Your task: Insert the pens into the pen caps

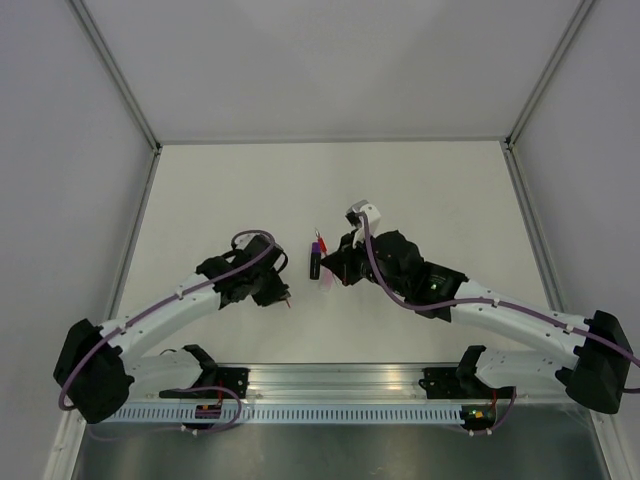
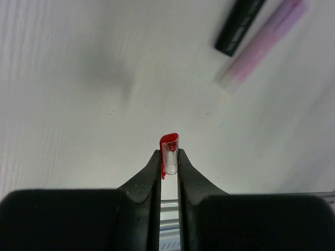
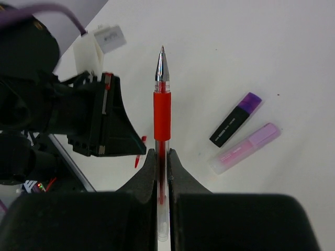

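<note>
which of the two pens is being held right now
The thin red pen with the clear barrel: the right gripper is shut on it. The thick pale pink marker lies flat on the table.

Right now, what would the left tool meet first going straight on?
Likely only bare table; the left tool, gripping the red cap, points wide of the dark cap and pink marker.

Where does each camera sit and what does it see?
Top: above and behind, looking down at the table; left arm and right arm show.
Left wrist: looks along the left gripper, shut on the red cap.
Right wrist: looks along the right gripper, shut on the red pen; left arm shows.
Shared: both wrist views catch the pink marker and dark cap.
</note>
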### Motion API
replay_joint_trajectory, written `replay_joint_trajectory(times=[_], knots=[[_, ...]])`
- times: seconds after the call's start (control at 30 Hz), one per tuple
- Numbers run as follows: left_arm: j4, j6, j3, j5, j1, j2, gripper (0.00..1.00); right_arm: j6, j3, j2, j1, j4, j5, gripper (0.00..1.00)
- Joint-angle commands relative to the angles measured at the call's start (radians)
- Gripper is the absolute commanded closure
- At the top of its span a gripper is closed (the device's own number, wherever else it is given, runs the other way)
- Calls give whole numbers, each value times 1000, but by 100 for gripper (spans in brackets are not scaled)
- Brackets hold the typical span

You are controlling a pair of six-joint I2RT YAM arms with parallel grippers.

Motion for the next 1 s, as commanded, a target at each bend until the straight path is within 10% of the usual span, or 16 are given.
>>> replay_joint_trajectory(times=[0.0, 0.3, 0.97], knots=[[-17, 26, 133, -83, -7, -98, 98, -4, 9, 17, -2, 75, -139, 100], [190, 285, 175, -122, -6, -288, 98, -2, -2, 36, 0, 158, -362, 100], [274, 226, 163, -130, -4, -405, 98, 38, -13, 68, 1, 188, -357, 100]])
